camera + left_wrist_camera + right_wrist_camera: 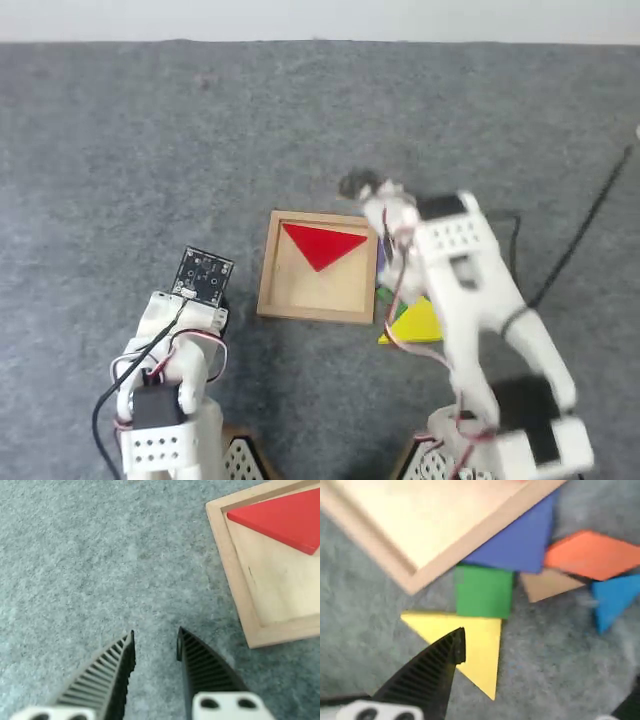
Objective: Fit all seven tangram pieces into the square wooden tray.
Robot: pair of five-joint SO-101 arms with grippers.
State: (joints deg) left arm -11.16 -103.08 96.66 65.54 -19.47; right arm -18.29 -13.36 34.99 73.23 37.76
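The square wooden tray (268, 272) holds a red triangle (322, 243) against its far edge. My right arm (455, 250) hangs over the loose pieces on the tray's right side. There my right gripper (542, 672) is open, one finger (437, 667) over a yellow triangle (482, 647). Beside it lie a green square (484, 591), a dark blue triangle (520, 542) partly under the tray's rim, an orange parallelogram (592, 555), a tan triangle (547, 584) and a light blue triangle (615, 600). My left gripper (155, 640) is open and empty over the carpet, left of the tray (235, 580).
Grey carpet covers the table, with free room to the left and beyond the tray. A black cable (580, 235) runs across the carpet at the right. Both arm bases stand at the near edge.
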